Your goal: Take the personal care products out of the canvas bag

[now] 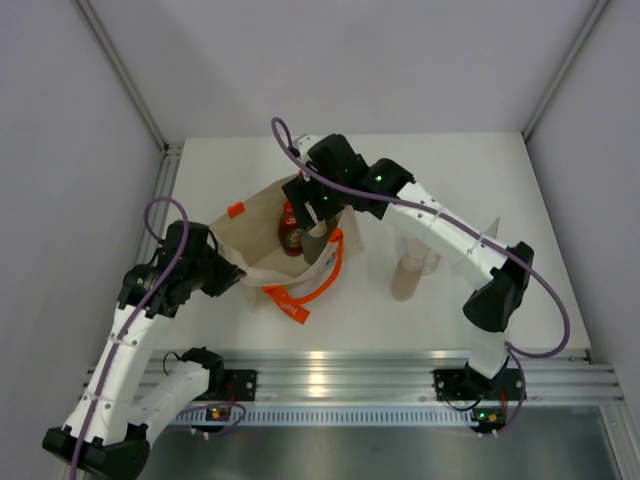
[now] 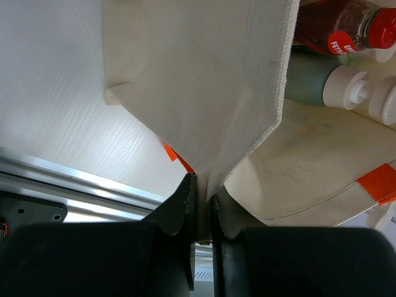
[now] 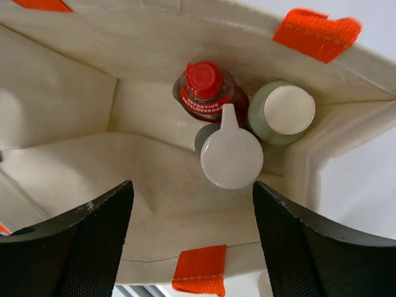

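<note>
Directly below our right gripper (image 3: 192, 195), whose jaws stand wide apart over the canvas bag (image 3: 74, 161), three bottles stand together inside: a red-capped bottle (image 3: 204, 86), a grey-green bottle (image 3: 229, 154) with a white flip cap and a pale green bottle (image 3: 281, 111) with a flat white cap. Our left gripper (image 2: 201, 198) is pinched tight on the bag's rim, and we see a tan bottle (image 1: 407, 275) on the worktop (image 1: 450, 170), outside the bag, under our right forearm.

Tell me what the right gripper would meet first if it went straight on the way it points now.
Probably the white-capped bottle in the canvas bag; it lies nearly centred ahead of the right gripper, whose jaws are open. Depth is unclear.
</note>
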`<action>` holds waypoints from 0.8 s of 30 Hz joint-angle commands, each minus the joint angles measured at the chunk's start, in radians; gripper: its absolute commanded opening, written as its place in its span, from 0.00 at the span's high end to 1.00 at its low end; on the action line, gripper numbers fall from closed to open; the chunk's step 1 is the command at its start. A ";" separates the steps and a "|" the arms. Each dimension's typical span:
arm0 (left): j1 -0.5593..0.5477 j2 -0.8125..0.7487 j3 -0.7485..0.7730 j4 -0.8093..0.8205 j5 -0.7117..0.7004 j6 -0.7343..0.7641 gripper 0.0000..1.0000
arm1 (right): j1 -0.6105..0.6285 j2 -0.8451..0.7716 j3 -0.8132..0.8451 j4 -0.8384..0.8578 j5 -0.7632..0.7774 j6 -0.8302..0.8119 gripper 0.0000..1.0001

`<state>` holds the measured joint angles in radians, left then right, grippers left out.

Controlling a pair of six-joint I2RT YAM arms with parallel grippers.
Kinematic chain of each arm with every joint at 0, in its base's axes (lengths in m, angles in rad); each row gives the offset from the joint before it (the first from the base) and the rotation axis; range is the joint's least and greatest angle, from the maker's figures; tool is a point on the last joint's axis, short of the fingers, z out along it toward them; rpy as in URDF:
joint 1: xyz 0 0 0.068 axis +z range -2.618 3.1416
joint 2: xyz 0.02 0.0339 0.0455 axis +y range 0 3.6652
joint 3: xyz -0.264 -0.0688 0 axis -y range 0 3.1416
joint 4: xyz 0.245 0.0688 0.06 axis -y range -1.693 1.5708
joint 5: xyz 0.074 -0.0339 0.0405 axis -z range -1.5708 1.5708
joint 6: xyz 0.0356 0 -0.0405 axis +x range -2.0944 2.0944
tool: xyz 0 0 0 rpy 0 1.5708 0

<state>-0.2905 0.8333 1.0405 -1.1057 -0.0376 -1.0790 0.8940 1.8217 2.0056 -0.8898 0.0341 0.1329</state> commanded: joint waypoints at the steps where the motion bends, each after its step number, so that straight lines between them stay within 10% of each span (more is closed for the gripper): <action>1: 0.007 0.015 -0.017 0.029 -0.041 -0.010 1.00 | 0.003 0.034 0.061 -0.051 -0.025 -0.012 0.25; 24: 0.005 0.047 -0.005 0.030 -0.019 0.008 1.00 | -0.024 0.218 0.105 -0.046 0.104 -0.036 0.32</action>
<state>-0.2905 0.8494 1.0409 -1.0977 -0.0162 -1.0779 0.8860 2.0293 2.0644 -0.9222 0.1299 0.1059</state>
